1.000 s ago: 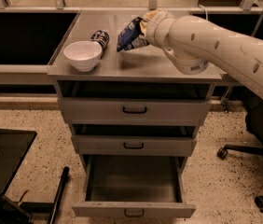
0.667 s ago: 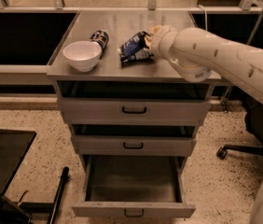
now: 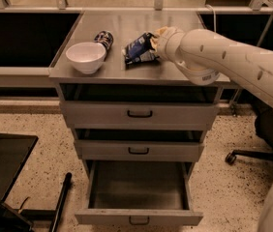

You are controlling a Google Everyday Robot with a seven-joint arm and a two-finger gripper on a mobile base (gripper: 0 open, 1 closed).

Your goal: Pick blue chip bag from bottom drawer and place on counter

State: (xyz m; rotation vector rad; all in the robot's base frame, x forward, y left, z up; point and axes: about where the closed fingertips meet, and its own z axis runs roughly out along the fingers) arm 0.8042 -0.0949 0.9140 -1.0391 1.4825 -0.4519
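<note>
The blue chip bag (image 3: 137, 49) lies mid-counter (image 3: 127, 21), back from the front edge, right of a white bowl (image 3: 85, 57) and a can (image 3: 104, 38). The gripper (image 3: 155, 38) meets the bag's right end; its grip cannot be told. The bottom drawer (image 3: 139, 217) stands open.

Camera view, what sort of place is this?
Probably a lab or office workspace rather than a home: a grey metal drawer cabinet, a speckled hard floor and a rolling chair base at right. The gripper is over the counter, at the chip bag.
</note>
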